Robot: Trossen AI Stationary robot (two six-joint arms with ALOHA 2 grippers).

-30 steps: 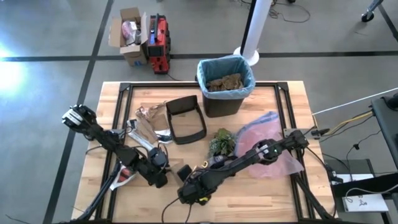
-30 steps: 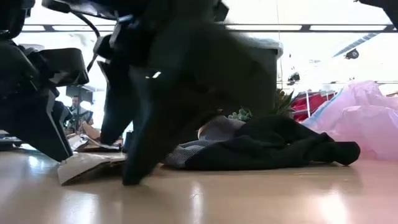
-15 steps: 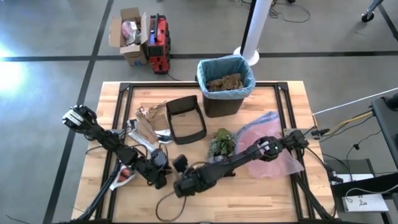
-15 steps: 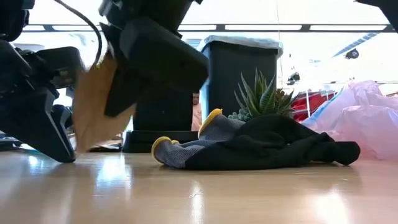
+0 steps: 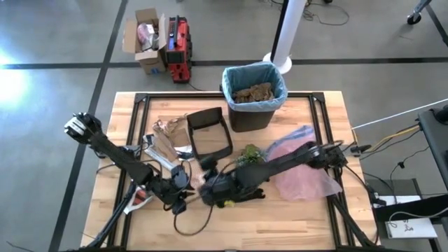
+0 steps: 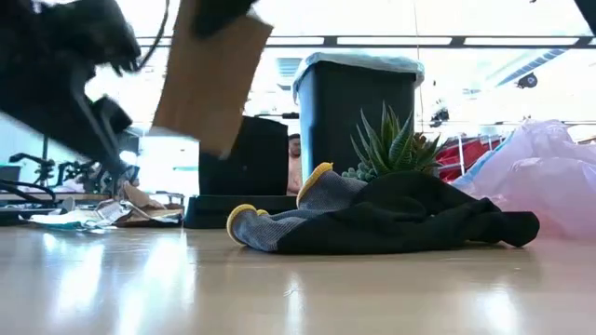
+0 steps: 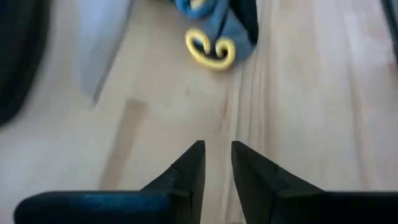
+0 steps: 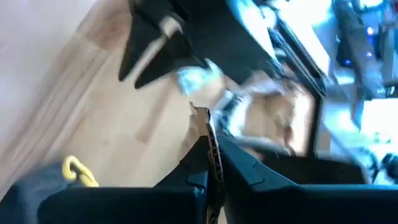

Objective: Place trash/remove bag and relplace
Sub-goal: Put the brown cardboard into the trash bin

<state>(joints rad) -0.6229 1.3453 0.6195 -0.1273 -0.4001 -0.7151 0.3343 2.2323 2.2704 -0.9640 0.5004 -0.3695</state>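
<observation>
Wooden table (image 5: 294,217), seen from above, with both arms reaching toward its front centre. Black bin (image 5: 252,105) at the far edge, lined with the teal-blue bag (image 5: 229,82), whose rim folds over the bin's top; brown crumpled trash (image 5: 252,92) lies inside it. A pink plastic bag (image 5: 302,168) is spread on the right half of the table, beside a green plant tuft (image 5: 250,155). A black tray-like frame (image 5: 210,133) lies in front of the bin, with further brown and white litter (image 5: 164,140) just to its left. The black-and-yellow glove (image 6: 391,219) lies on the table in front of the plant in the low view.

Right gripper (image 8: 211,163): raised off the table near the centre, fingers clenched on a flat brown paper piece (image 6: 209,79), seen edge-on between the fingers in the right wrist view and hanging above the table in the low view.

Left gripper (image 7: 216,163): low over bare wood just left of the right gripper, fingers slightly parted and holding nothing.
</observation>
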